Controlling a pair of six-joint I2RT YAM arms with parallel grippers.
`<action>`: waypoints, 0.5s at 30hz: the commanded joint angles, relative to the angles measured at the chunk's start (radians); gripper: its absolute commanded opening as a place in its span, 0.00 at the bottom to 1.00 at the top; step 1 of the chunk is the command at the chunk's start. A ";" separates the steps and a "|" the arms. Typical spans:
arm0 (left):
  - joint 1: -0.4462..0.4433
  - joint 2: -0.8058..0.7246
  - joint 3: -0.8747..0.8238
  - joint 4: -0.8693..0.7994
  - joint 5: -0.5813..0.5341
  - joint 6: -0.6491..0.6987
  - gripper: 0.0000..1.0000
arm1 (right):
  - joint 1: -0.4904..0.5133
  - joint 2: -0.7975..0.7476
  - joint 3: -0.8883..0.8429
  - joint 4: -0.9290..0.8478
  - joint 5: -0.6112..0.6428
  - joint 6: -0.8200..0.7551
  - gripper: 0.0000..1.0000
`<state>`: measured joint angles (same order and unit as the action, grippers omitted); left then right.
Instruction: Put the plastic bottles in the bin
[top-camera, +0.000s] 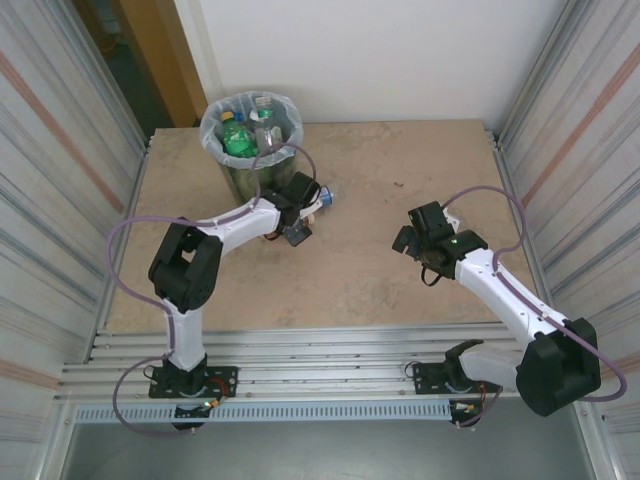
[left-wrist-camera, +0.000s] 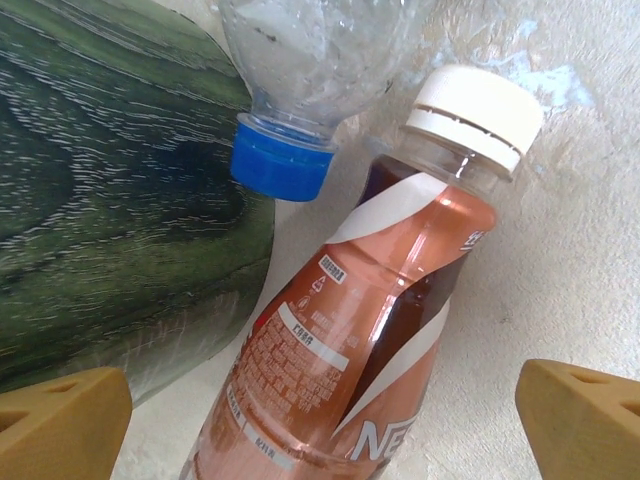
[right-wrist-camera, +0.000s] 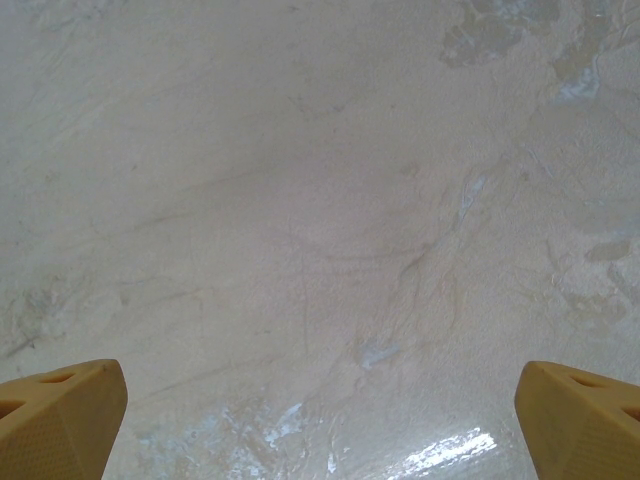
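Note:
The bin (top-camera: 237, 172) stands at the back left of the table, a pale bag over its rim, with green and clear plastic bottles (top-camera: 240, 137) inside. In the left wrist view its dark shiny wall (left-wrist-camera: 110, 200) is at the left. Beside it on the table lie a brown-orange bottle with a white cap (left-wrist-camera: 370, 330) and a clear bottle with a blue cap (left-wrist-camera: 300, 70). My left gripper (left-wrist-camera: 325, 430) is open, its fingers either side of the brown-orange bottle without touching it; from above it (top-camera: 290, 228) hangs just right of the bin. My right gripper (top-camera: 410, 240) is open over bare table.
The pale stone-patterned tabletop (right-wrist-camera: 320, 200) lies under the right gripper (right-wrist-camera: 320, 430). Ribbed metal walls (top-camera: 60, 180) close in the left and right sides, and a white wall runs along the back. The clear bottle's blue-labelled body (top-camera: 328, 197) pokes out to the right of the left wrist.

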<state>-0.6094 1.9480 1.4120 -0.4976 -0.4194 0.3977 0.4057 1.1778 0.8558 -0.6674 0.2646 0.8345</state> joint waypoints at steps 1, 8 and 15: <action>0.010 0.023 0.027 -0.014 0.010 0.017 0.98 | 0.005 0.007 0.020 -0.028 0.021 0.019 0.98; 0.011 0.053 0.025 -0.016 0.014 0.013 0.95 | 0.005 0.007 0.012 -0.026 0.021 0.020 0.98; 0.012 0.076 0.023 -0.036 0.013 0.003 0.90 | 0.005 0.004 0.006 -0.024 0.022 0.021 0.98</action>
<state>-0.6075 2.0045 1.4128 -0.5014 -0.4126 0.3988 0.4057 1.1778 0.8558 -0.6674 0.2646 0.8345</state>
